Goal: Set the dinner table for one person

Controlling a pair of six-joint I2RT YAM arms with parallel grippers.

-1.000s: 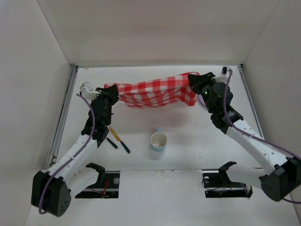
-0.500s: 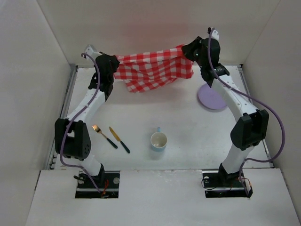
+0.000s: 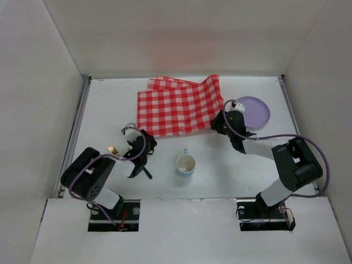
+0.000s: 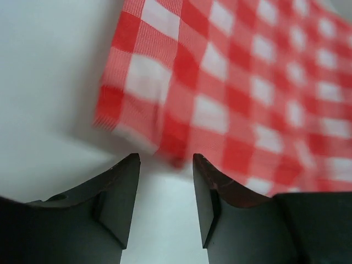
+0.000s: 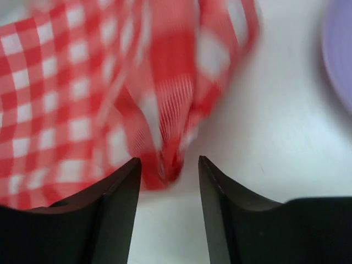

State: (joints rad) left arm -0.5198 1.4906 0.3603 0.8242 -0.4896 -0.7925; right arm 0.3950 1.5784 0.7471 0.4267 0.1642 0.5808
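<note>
The red-and-white checked cloth lies spread on the white dinner table, with folds along its far edge. My left gripper sits low at the cloth's near left corner. In the left wrist view it is open, and the cloth corner lies just beyond its tips. My right gripper is at the near right corner. In the right wrist view it is open too, with a bunched, blurred fold of cloth ahead of its fingertips.
A purple plate lies right of the cloth and shows at the right wrist view's edge. A light blue mug stands near the middle front. A gold fork head and a dark knife handle peek out by the left arm.
The cloth was stretched in the air between both shut grippers. Both arms have come down and toward the near side, both grippers have opened, and the cloth now lies on the table.
</note>
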